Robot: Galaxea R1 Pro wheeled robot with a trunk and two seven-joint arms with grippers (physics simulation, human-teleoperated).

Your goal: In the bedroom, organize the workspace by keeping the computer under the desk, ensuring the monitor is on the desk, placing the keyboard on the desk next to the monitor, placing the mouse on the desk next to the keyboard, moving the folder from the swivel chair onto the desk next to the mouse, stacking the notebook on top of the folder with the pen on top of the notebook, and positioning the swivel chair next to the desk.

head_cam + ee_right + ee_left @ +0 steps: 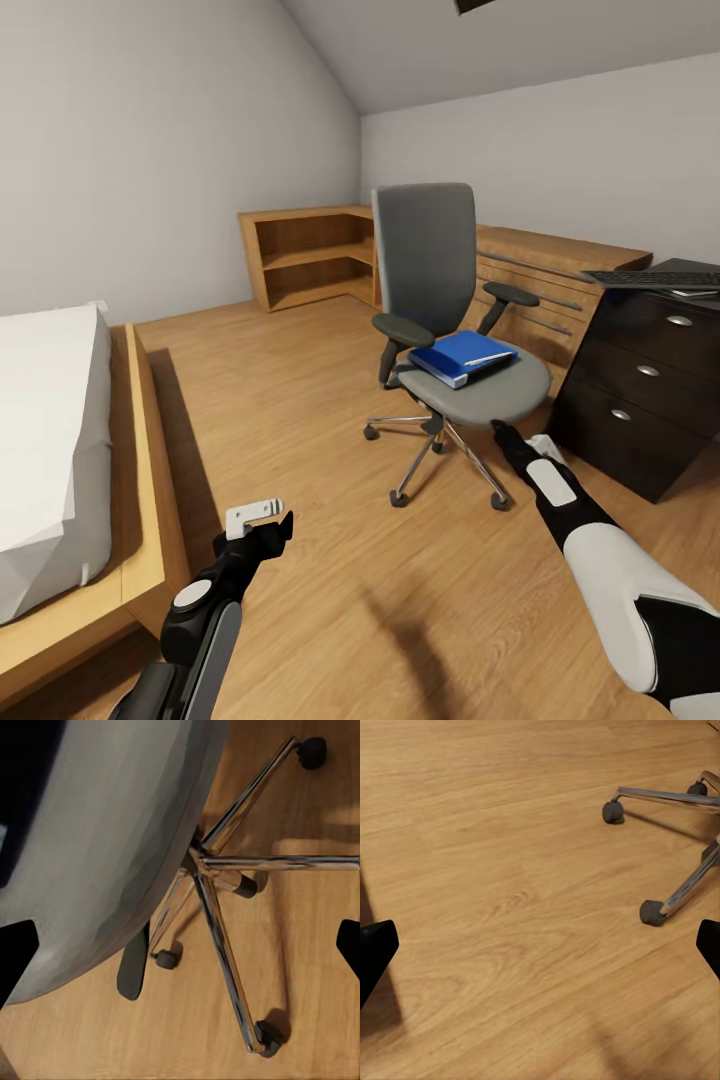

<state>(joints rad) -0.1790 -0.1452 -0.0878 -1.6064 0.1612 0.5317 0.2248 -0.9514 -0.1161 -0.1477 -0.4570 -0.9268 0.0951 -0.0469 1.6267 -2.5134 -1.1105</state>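
Oak floor surrounds the swivel chair (pixel 440 330), blue folder (pixel 462 357) on its seat. Right pincer (pixel 497 428) spread near the seat's edge; left pincer (pixel 285 525) spread, low. Approach level, pinching the folder's edge.

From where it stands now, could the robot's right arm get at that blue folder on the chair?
Probably yes: the right gripper hangs open beside the swivel chair's seat edge, the folder lies uncovered on the seat, and nothing stands between them.
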